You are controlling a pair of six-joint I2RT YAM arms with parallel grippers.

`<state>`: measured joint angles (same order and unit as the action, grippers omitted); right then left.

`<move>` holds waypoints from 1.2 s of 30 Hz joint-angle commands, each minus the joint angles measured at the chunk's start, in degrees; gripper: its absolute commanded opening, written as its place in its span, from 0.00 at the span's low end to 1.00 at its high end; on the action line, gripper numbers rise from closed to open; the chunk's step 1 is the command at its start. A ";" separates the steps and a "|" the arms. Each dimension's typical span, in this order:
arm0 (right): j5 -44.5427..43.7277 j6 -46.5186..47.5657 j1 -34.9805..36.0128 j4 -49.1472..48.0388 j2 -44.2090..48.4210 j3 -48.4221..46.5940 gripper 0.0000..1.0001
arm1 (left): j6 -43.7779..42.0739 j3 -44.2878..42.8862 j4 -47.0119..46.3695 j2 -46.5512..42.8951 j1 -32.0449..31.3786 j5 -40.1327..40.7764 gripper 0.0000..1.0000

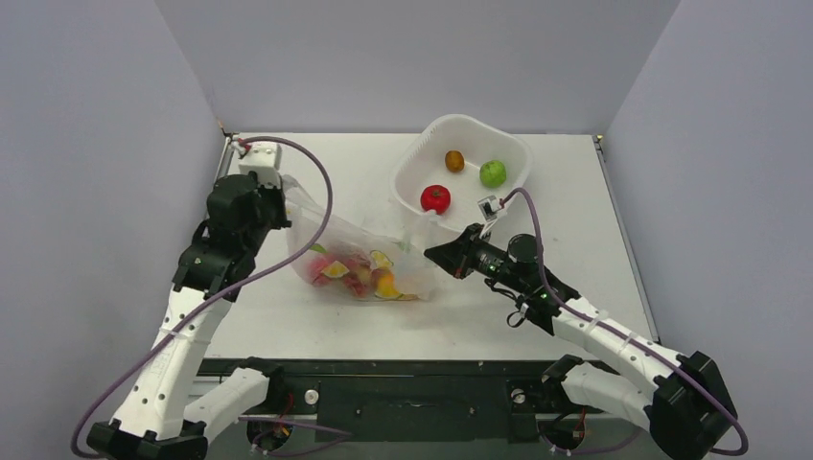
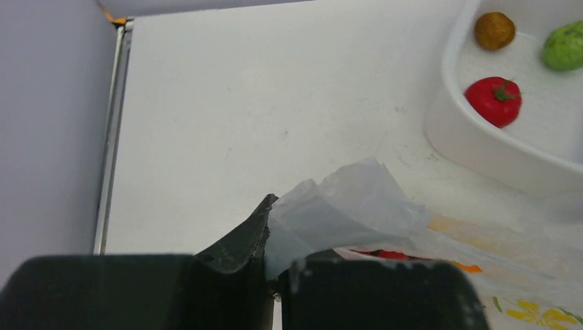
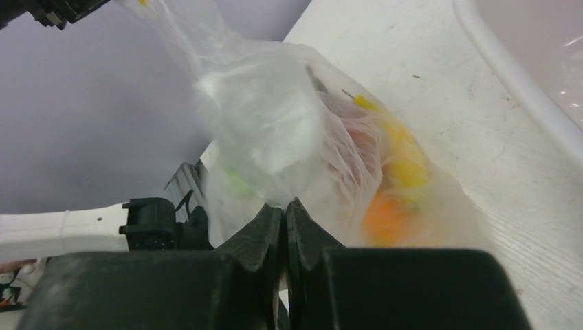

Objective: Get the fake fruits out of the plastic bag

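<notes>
The translucent plastic bag [image 1: 360,251] with lemon print hangs stretched between my grippers above the table's middle. Red and orange-yellow fake fruits [image 1: 357,273] show through its lower part. My left gripper [image 1: 278,206] is shut on the bag's left upper corner [image 2: 330,213]. My right gripper [image 1: 433,254] is shut on the bag's right edge [image 3: 275,137]; blurred orange and yellow fruit [image 3: 388,206] shows through the film there. A red round fruit [image 1: 435,198] lies in the white tub [image 1: 412,158].
The white rigid tub [image 2: 474,148] stands at the back right and also holds a green apple [image 1: 493,173] and a small brown fruit [image 1: 454,160]. Grey walls close in the table on three sides.
</notes>
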<state>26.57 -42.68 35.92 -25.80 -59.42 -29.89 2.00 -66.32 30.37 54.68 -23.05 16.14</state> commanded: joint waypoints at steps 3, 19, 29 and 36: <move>-7.78 10.18 -1.38 23.03 6.58 -7.34 0.00 | 7.79 -6.56 7.16 -1.72 18.35 -13.15 0.00; -13.47 16.33 -2.88 46.29 -13.89 -50.02 0.00 | 14.90 -14.73 3.17 4.80 25.07 -26.83 0.00; -19.48 12.07 7.09 61.07 -13.69 -47.22 0.05 | 28.32 8.22 -5.04 -10.67 25.06 -47.06 0.00; -26.69 5.08 10.55 69.56 -7.80 -50.72 0.44 | 29.23 10.68 -5.58 -16.43 25.07 -48.00 0.00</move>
<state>7.18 -32.62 44.80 38.50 -72.44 -77.03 29.85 -54.46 30.13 40.18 1.65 -28.77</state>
